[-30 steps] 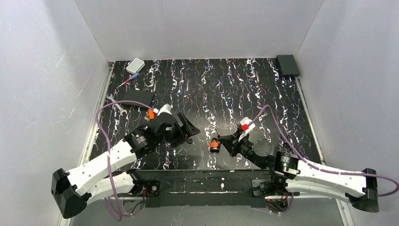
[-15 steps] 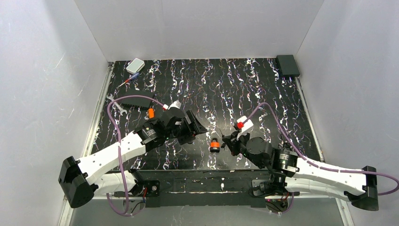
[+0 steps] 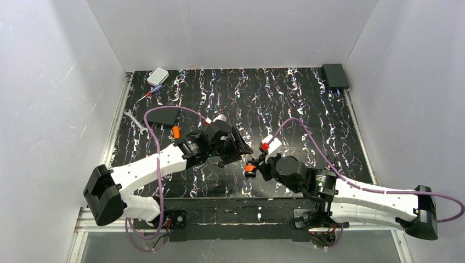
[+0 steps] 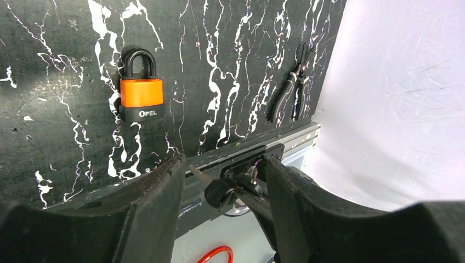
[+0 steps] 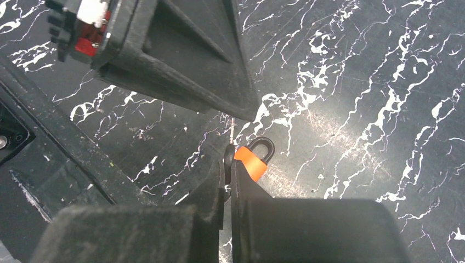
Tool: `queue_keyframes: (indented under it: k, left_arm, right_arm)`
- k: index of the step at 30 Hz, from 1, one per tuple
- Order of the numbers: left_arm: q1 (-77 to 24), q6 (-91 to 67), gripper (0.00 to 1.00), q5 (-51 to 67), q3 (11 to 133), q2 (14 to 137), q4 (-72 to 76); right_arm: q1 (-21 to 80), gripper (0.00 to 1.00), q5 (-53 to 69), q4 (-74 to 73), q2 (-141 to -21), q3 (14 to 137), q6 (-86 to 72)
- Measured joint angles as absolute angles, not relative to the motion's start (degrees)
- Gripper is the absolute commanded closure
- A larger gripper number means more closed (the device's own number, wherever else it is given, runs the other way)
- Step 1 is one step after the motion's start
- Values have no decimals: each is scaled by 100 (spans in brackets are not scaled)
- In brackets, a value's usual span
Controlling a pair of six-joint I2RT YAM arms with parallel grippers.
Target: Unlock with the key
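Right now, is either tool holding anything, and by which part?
The right tool pinches the key by its black head; the left tool holds nothing.

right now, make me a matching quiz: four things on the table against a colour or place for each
Things:
1. padlock body
2. key
3. white box
4. wrench

Colour or place:
a. far left corner
b. orange
c. pinched in the right gripper, blade pointing out
d. by the left edge, nearer than the white box

Pairs: 1-b, 2-c, 3-a, 4-d
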State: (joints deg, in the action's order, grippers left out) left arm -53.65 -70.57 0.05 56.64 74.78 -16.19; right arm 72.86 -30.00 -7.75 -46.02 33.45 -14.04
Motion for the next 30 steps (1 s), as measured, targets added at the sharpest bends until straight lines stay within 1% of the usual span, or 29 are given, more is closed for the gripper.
queue_keyframes:
  k: [3,9,12,14,16,25,26,27,29,30]
  left_arm:
    - [-5367,-7076,50,5,5688,7531,-1573]
    - [-5376,-7107,66,8,5780,7662,-1492]
    - [-5376,-7111,81,10,5798,7677,-1505]
    - [-5376,-7118,89,10,5857,7723,-1553]
    - [-5376,-7113,100,58,5918,7776,-1586]
    - [-5376,-7116,100,143,5994,7817,-1699]
    - [-5376,-7116,100,143,5999,7819,-1706]
    - [-5376,-7116,100,145,6001,7819,-1710]
    - [-5376,-7118,100,145,6001,7819,-1706]
    - [-5376,-7109,100,156,6001,7819,-1686]
  right_arm:
    - [7286,99,-2897,-733,-4602,3345,-1330]
    - [7286,99,-2766,-703,-4602,3345,-1278]
    - [7286,99,-2722,-683,-4602,3345,-1251]
    - [7286,99,-2685,-639,-4602,3345,-1221]
    - [7286,99,-2668,-593,-4602,3345,-1203]
    - [7286,99,-2574,-589,-4602,3343,-1162]
    - [7286,93,-2574,-587,-4602,3341,-1162]
    - [7286,82,-2574,-587,-4600,3341,-1166]
    - [7286,54,-2565,-587,-4600,3341,-1173]
    - [7286,43,-2556,-582,-4602,3341,-1188]
